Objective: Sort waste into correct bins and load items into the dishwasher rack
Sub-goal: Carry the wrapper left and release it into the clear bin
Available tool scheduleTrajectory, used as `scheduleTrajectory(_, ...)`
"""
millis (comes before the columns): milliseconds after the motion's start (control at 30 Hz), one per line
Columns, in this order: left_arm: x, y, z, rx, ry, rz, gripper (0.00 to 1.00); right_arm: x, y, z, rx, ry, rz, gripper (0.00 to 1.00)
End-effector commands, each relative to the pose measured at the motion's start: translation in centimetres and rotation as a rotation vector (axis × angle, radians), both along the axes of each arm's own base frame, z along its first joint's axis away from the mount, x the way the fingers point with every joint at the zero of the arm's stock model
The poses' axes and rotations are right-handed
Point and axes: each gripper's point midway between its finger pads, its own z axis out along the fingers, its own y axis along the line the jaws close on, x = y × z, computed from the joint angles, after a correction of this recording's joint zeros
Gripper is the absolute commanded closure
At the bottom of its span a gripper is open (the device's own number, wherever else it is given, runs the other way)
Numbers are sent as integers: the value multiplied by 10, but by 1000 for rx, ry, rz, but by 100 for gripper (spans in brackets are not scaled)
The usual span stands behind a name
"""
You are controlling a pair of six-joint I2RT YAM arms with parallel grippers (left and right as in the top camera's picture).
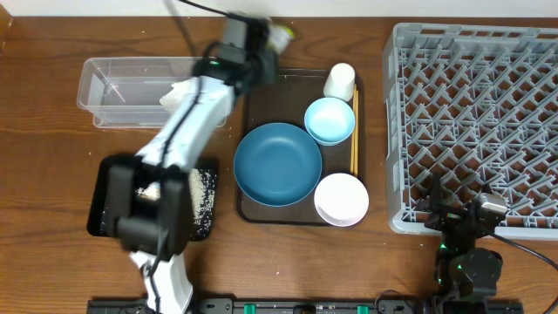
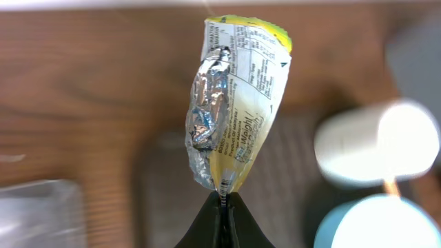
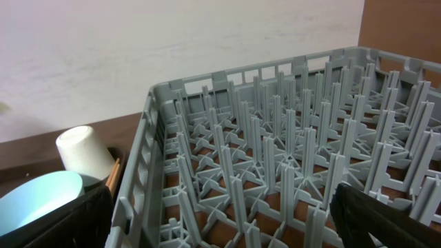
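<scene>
The left tool [image 2: 222,200] is clamped on the bottom edge of a crumpled foil wrapper [image 2: 238,103], holding it upright and clear above the tray's [image 1: 288,96] far edge, probably for carrying to the nearby clear bin [image 1: 113,87]. The right tool [image 3: 220,201], fingers apart, sits idle beside the rack [image 3: 275,138].

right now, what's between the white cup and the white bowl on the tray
The small light blue bowl lies between the white cup and the white bowl, as the overhead view shows.
</scene>
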Motion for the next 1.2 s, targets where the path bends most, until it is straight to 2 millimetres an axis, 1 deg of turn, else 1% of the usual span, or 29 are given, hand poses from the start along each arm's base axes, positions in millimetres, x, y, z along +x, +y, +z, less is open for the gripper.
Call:
scheduleTrajectory(0, 7, 71, 41, -97, -40, 368, 94, 0, 3, 0, -7, 0, 11, 1)
scheduleTrajectory(67, 5, 100, 51, -147, -44, 496, 94, 0, 3, 0, -7, 0, 11, 1)
scheduleTrajectory(100, 3, 118, 54, -170, -42, 572, 94, 0, 3, 0, -7, 0, 11, 1)
scheduleTrajectory(167, -2, 150, 54, -218, -30, 726, 94, 0, 3, 0, -7, 0, 11, 1)
scheduleTrajectory(200, -7, 165, 51, -257, -12, 812, 94, 0, 3, 0, -7, 0, 11, 1)
scheduleTrajectory(300, -24, 196, 34, -384, 76, 1045, 94, 0, 3, 0, -7, 0, 11, 1)
scheduleTrajectory(433, -53, 223, 12, -512, 188, 1330, 92, 0, 3, 0, -7, 0, 11, 1)
scheduleTrajectory(500, -60, 231, 8, -543, 204, 1399, 89, 0, 3, 0, -7, 0, 11, 1)
scheduleTrajectory(567, -60, 236, 8, -547, 200, 1412, 87, 0, 3, 0, -7, 0, 11, 1)
scheduleTrajectory(733, -60, 239, 9, -549, 197, 1417, 87, 0, 3, 0, -7, 0, 11, 1)
scheduleTrajectory(767, -60, 239, 9, -552, 193, 1415, 85, 0, 3, 0, -7, 0, 11, 1)
scheduleTrajectory(800, -59, 239, 10, -555, 190, 1414, 77, 0, 3, 0, -7, 0, 11, 1)
scheduleTrajectory(833, -58, 239, 10, -557, 185, 1413, 67, 0, 3, 0, -7, 0, 11, 1)
scheduleTrajectory(900, -55, 240, 12, -565, 174, 1409, 50, 0, 3, 0, -7, 0, 11, 1)
scheduleTrajectory(1033, -47, 240, 18, -559, 140, 1365, 38, 0, 3, 0, -7, 0, 11, 1)
scheduleTrajectory(1100, -45, 241, 21, -531, 130, 1328, 35, 0, 3, 0, -7, 0, 11, 1)
scheduleTrajectory(1167, -47, 240, 24, -507, 128, 1302, 35, 0, 3, 0, -7, 0, 11, 1)
